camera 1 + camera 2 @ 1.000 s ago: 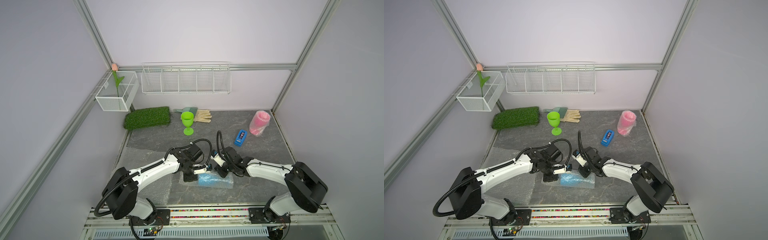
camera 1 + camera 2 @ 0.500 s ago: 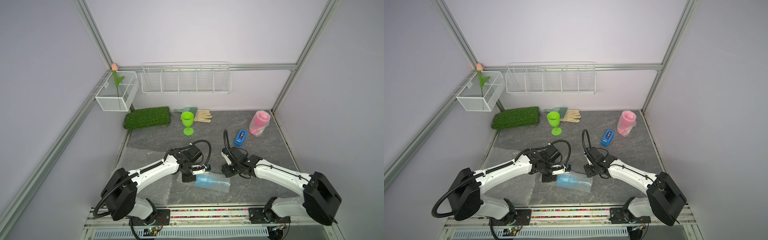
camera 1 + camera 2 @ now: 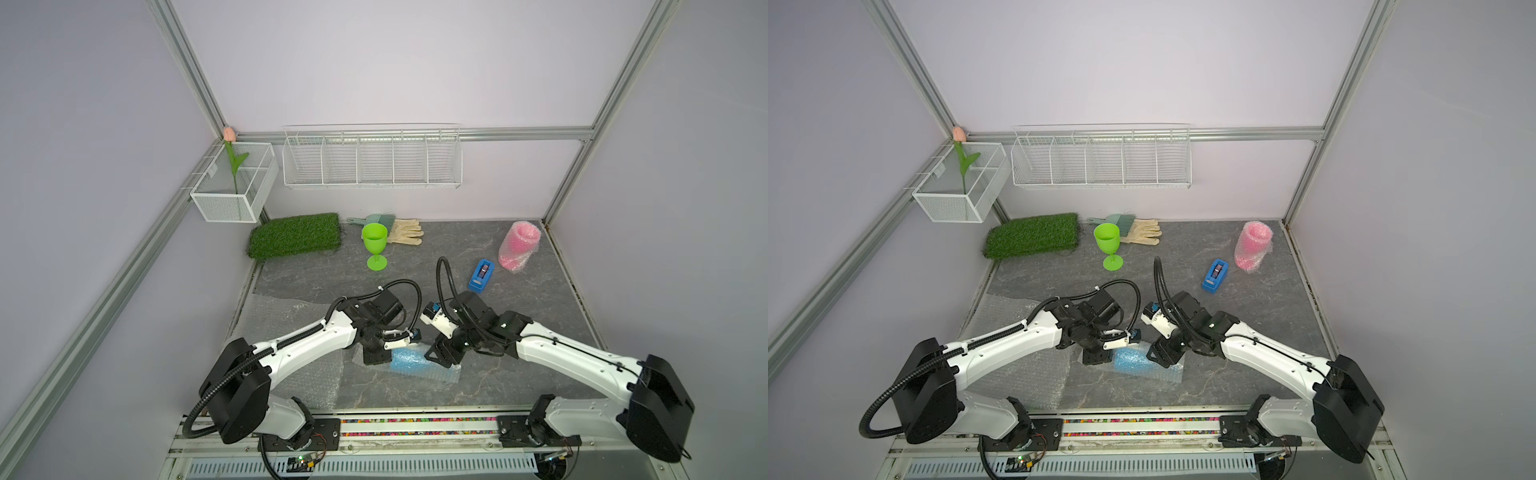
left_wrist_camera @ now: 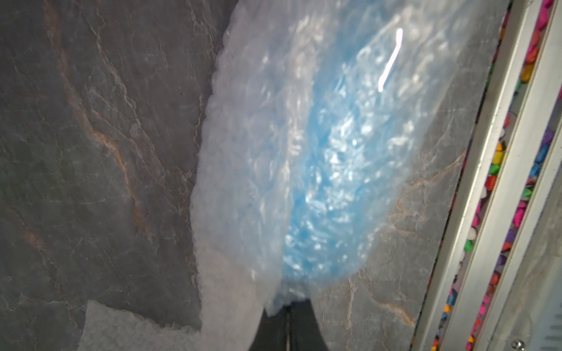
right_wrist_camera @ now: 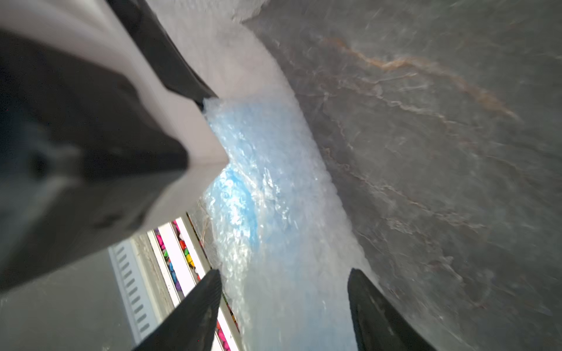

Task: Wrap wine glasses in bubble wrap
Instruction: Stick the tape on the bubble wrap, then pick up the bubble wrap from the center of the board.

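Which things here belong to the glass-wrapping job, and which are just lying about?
Job: blue goblet lying rolled in bubble wrap; green goblet, bare; pink goblet, already wrapped; spare bubble wrap sheet; probably the tape dispenser.
Lying about: turf mat; glove; small brush; tulip; mesh basket; wire rack.

- Sky-blue goblet (image 3: 405, 360): lies on its side at the front centre of the workspace. It is rolled inside bubble wrap (image 3: 444, 374), which extends past it at both ends. Its blue colour shows through the translucent film.
- Lime-green goblet (image 3: 375, 244): stands upright on its round foot, unwrapped, toward the rear centre and well apart from the other two.
- Hot-pink goblet (image 3: 519, 245): stands on end at the far right, fully sleeved in bubble wrap.
- Spare sheets (image 3: 299, 382): lie flat at the front left.
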Available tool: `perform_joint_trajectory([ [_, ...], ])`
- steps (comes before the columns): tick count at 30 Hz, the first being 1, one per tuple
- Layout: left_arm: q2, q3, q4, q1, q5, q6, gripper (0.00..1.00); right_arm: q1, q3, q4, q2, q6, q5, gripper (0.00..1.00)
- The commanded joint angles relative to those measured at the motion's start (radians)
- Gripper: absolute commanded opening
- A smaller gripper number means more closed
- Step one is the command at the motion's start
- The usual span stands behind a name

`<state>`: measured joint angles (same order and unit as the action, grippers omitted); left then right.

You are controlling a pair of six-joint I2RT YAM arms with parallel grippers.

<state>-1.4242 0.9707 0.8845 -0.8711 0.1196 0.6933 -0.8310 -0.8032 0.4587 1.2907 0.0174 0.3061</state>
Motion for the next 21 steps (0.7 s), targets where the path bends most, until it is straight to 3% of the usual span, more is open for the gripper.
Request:
perform_joint_trajectory([
  [1,0.02,-0.011,0.017,-0.004,-0.005,0.028,0.0,-0.031,0.038,-0.024,0.016,-0.055,0.045,0.69],
  [8,0.002,0.005,0.032,-0.003,-0.009,0.011,0.0,-0.076,0.088,-0.097,0.026,-0.022,-0.007,0.68],
  [17,0.088,-0.023,-0.009,-0.003,-0.033,-0.008,0.0,-0.083,0.125,-0.144,-0.035,-0.045,-0.091,0.2],
  [19,0.14,-0.037,-0.041,-0.003,-0.061,-0.029,0.08,-0.083,0.143,-0.163,-0.069,-0.054,-0.113,0.13],
  [21,0.211,-0.059,-0.08,0.0,-0.09,-0.052,0.26,-0.08,0.169,-0.193,-0.115,-0.066,-0.138,0.08],
])
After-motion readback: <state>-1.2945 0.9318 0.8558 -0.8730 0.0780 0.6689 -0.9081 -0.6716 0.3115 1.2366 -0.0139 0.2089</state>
